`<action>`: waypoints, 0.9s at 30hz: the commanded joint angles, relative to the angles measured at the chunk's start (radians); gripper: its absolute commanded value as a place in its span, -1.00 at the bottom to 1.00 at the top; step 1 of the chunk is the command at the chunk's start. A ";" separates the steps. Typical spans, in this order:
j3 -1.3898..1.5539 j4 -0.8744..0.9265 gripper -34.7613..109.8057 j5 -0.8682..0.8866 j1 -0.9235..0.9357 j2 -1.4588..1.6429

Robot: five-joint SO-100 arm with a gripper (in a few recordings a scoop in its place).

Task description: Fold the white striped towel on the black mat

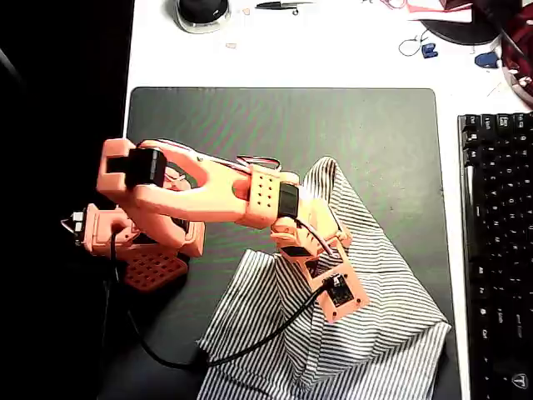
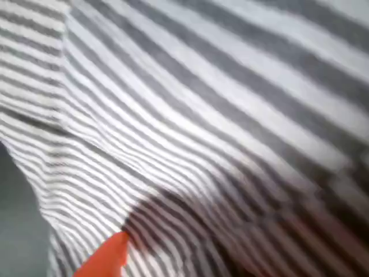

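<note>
Jaws: cannot tell how far apart — in the overhead view the gripper [image 1: 326,265] is seen from above, its fingers hidden under the wrist housing and camera mount; they press down into the cloth.
Finger: in the wrist view one orange fingertip [image 2: 106,258] shows at the bottom edge, touching the striped fabric; its partner is lost in blur and shadow.
Hold: the cloth lies bunched around the gripper, but an actual grasp is not visible.
Towel: white striped towel [image 1: 383,300] lies crumpled on the near right part of the mat, one corner pulled up into a peak toward the far side, beside the arm's wrist; near edges run out of the picture.
Fold lines: a raised ridge runs from the peak down to the near right; a second flap spreads to the near left.
Mat: black mat [image 1: 250,125] — far quarter bare, towel on its near right.
Arm: orange arm [image 1: 208,196] reaches from the left edge of the mat toward the right.
Cable: black cable [image 1: 250,342] trails from the wrist across the towel's near left flap.
Keyboard: black keyboard [image 1: 497,250] at the right, off the mat; key lettering too small to read.
</note>
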 commanded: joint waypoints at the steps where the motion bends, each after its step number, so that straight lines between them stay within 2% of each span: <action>1: -0.089 -0.041 -0.38 0.028 0.029 -0.044; 6: -0.187 0.025 -0.52 0.060 0.063 -0.067; 18: -0.509 0.002 -0.52 0.043 0.212 -0.163; 27: -0.738 -0.032 -0.52 -0.034 0.305 -0.233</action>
